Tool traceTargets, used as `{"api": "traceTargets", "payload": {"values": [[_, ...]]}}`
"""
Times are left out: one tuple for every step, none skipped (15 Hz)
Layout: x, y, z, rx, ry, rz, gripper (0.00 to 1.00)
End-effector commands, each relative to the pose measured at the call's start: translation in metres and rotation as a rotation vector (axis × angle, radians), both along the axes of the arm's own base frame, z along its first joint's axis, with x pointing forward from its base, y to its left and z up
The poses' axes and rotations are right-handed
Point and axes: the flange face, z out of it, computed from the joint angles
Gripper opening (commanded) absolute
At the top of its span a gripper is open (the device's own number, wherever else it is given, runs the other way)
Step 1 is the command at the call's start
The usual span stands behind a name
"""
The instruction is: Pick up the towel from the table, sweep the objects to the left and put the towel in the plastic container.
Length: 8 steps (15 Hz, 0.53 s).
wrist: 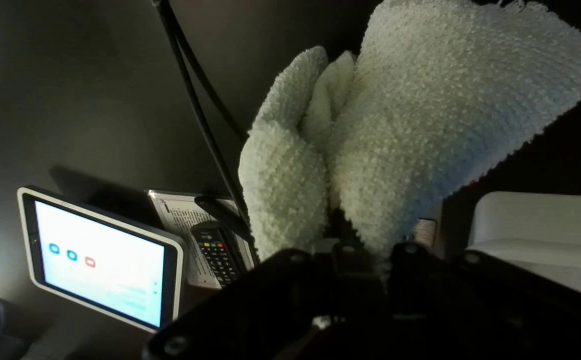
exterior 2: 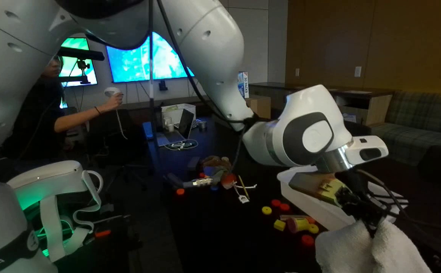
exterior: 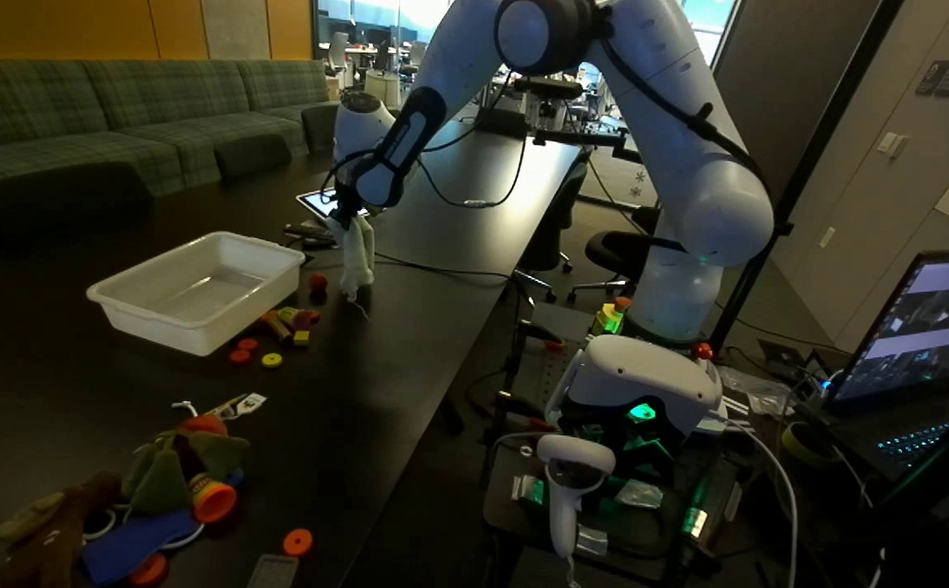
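- One towel (exterior: 356, 255) hanging, our end effector (exterior: 346, 217) clamped on it.
- In an exterior view we see plastic container (exterior: 256, 300) at towel's 9 o'clock, small objects (exterior: 301, 337) around 7–8, on worktop (exterior: 319, 441).

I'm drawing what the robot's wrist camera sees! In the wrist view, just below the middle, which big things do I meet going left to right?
Lit-up tablet → black remote control → white towel → white plastic container, cut off by the picture's right edge.
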Motion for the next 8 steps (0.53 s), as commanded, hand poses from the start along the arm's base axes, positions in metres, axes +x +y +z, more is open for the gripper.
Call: {"api": "traceTargets", "payload": {"values": [[0.037, -0.034, -0.038, -0.001, -0.001, -0.027, 0.06], [0.041, -0.041, -0.05, 0.006, 0.014, -0.036, 0.06], [0.045, -0.047, -0.062, 0.006, 0.023, -0.04, 0.06], [0.049, -0.051, -0.072, 0.006, 0.031, -0.044, 0.06], [0.053, -0.055, -0.083, 0.009, 0.04, -0.043, 0.06], [0.057, -0.057, -0.093, 0.012, 0.045, -0.041, 0.06], [0.061, -0.059, -0.101, 0.017, 0.051, -0.037, 0.06], [0.065, -0.06, -0.108, 0.028, 0.05, -0.034, 0.06]]}}
